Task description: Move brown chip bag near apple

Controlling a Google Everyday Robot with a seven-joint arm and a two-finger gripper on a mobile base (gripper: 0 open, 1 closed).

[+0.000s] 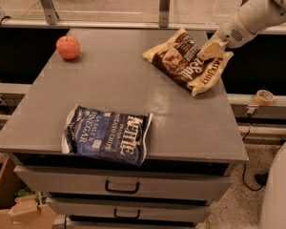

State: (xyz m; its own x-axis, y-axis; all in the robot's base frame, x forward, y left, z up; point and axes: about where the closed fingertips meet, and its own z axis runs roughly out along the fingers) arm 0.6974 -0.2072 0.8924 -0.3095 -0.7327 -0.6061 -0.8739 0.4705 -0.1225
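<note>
The brown chip bag (181, 61) lies tilted at the far right of the grey table top (114, 85), its right end raised. My gripper (210, 49) reaches in from the upper right and is shut on the bag's right edge. The apple (68, 47), small and red-orange, sits at the far left corner of the table, well apart from the bag.
A larger dark-blue Kettle chip bag (107, 135) lies at the table's front edge, left of centre. Drawers (121, 187) are below the top. A tape roll (264, 97) sits on a ledge at right. A cardboard box (19, 209) stands on the floor at lower left.
</note>
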